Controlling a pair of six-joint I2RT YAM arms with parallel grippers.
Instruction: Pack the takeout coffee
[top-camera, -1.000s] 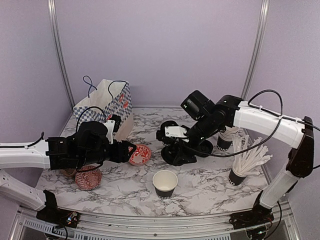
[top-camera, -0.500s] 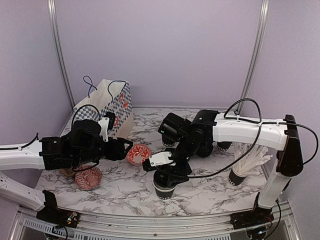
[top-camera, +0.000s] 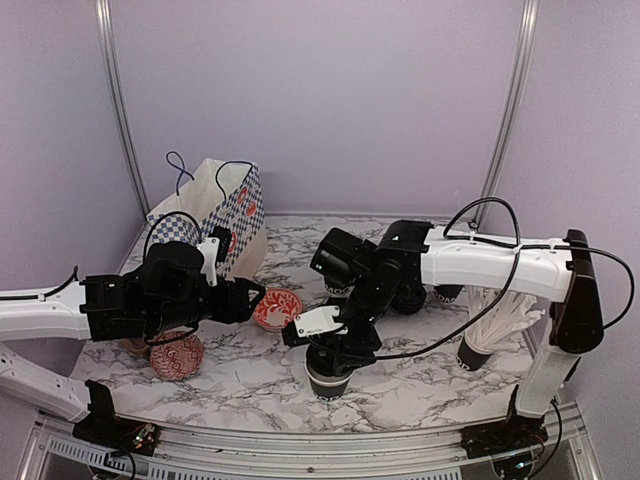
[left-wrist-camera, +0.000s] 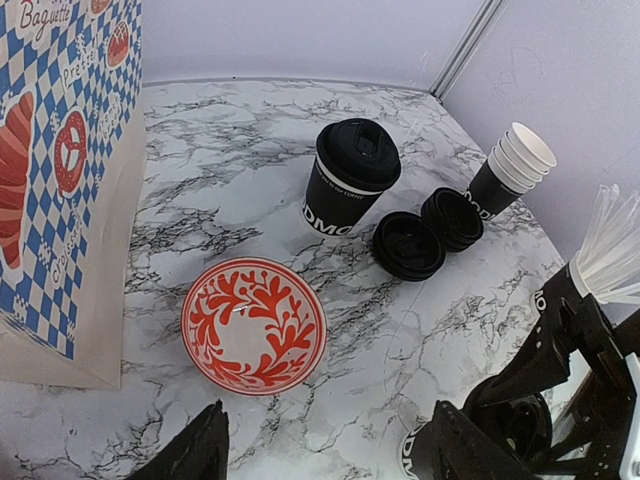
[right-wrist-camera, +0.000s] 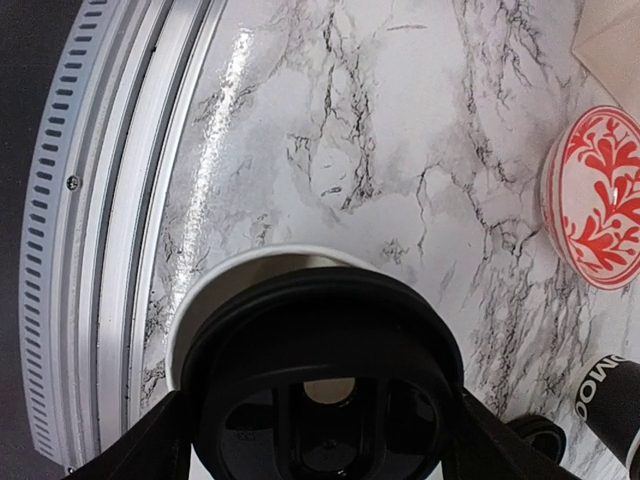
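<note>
R end effector (right-wrist-camera: 322, 440) clamped on lid (right-wrist-camera: 320, 365) over open cup (right-wrist-camera: 212, 292); L end effector (left-wrist-camera: 322, 455) apart, left of cup.

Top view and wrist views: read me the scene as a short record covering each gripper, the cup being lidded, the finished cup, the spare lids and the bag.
right gripper: shut on a black lid, held over the open cup
open cup: upright near the front edge; cream rim shows past the lid on one side, seating unclear
left gripper: open, empty, near the red bowl
lidded cup: upright behind the bowl
spare lids: two, flat beside the lidded cup
paper bag: standing at far left
</note>
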